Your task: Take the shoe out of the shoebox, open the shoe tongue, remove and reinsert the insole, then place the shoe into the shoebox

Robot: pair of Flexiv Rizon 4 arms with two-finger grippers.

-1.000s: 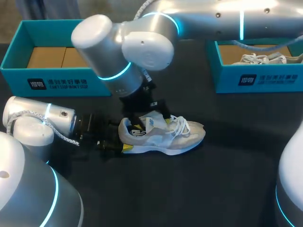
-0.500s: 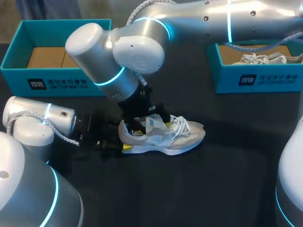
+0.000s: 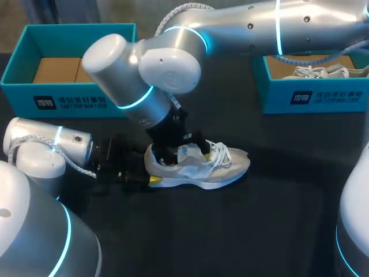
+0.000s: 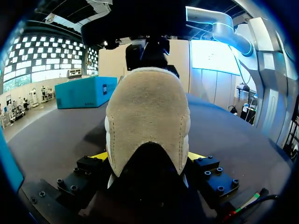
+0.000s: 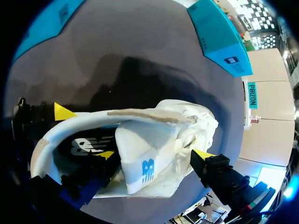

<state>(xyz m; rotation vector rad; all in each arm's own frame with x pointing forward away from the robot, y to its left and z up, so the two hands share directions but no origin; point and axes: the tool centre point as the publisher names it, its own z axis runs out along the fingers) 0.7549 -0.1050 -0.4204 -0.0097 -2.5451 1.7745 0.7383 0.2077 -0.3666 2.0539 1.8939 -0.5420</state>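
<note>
A pale grey-and-white shoe [image 3: 199, 164] lies on its sole in the middle of the dark table [image 3: 259, 231], its toe pointing to the robot's right. Its raised tongue [image 5: 140, 161] carries a blue logo. The left gripper [image 4: 148, 158] clamps the heel from both sides (yellow tips [image 4: 99, 156] against the suede). The right gripper [image 5: 154, 154] sits at the shoe's opening, its jaws open. Well apart at the far edge stand the teal left shoebox [image 3: 69, 101] and right shoebox [image 3: 314, 95], each with black print on its front. The right one holds a second shoe [image 3: 320, 71].

From above, my right arm [image 3: 144, 69] covers the shoe [image 3: 225, 167] opening; its heel hides most of my left jaws.
</note>
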